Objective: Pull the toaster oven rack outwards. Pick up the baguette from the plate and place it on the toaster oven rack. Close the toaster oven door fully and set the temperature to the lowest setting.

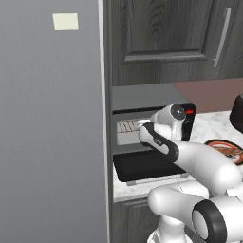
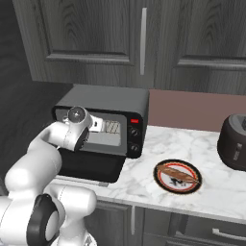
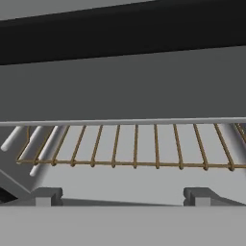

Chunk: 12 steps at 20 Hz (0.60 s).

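Your gripper (image 3: 122, 196) sits right at the mouth of the toaster oven (image 2: 103, 103), with its two grey fingertips (image 3: 47, 194) spread wide and nothing between them. Straight ahead of the hand, just past the tips, you see the rack (image 3: 129, 146): its thin bars run away from you, and a front cross bar lies level just above the tips. From the hand camera the bars look brownish, and pale rods slant at the left of the cavity. You cannot tell from these views whether the tips touch the rack; they appear just short of it.

Below the hand, the oven door (image 2: 89, 168) hangs folded down flat, its silver handle (image 1: 156, 179) along the edge nearest you. The rack (image 1: 127, 126) shows as a pale grid inside the cavity, to the hand's left in the left base view.

Off to the hand's right, on the marble counter (image 2: 211, 185), well apart from the oven, lies the plate (image 2: 178, 176) with the baguette (image 2: 177, 173) resting on it. The oven's two knobs (image 2: 134, 140) and red light (image 2: 134, 121) sit between the hand and the plate. A dark rounded toaster (image 2: 234, 141) stands farther right.
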Tool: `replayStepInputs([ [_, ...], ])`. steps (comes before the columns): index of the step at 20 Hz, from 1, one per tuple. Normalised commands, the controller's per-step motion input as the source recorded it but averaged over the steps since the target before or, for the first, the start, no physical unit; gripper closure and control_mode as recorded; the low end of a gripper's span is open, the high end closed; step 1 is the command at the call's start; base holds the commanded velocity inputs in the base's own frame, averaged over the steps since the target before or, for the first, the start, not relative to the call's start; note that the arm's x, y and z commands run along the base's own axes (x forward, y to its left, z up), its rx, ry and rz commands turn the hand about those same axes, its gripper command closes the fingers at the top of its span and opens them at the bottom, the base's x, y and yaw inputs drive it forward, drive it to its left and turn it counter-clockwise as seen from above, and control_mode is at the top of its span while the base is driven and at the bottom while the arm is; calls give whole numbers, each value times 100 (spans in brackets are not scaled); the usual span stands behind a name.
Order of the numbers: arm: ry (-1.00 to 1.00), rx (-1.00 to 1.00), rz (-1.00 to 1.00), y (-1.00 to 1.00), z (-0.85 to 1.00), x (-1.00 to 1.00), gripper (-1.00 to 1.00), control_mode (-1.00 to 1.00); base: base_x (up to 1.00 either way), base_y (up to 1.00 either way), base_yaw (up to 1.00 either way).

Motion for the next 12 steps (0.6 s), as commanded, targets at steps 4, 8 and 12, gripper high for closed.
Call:
replayStepInputs([
  [4,0,0,0,0,-20,0,-100,-100,0,0,0],
  [8,0,0,0,0,-14,0,-100,-100,0,0,0],
  [12,0,0,0,0,-1,4,-100,-100,0,0,0],
])
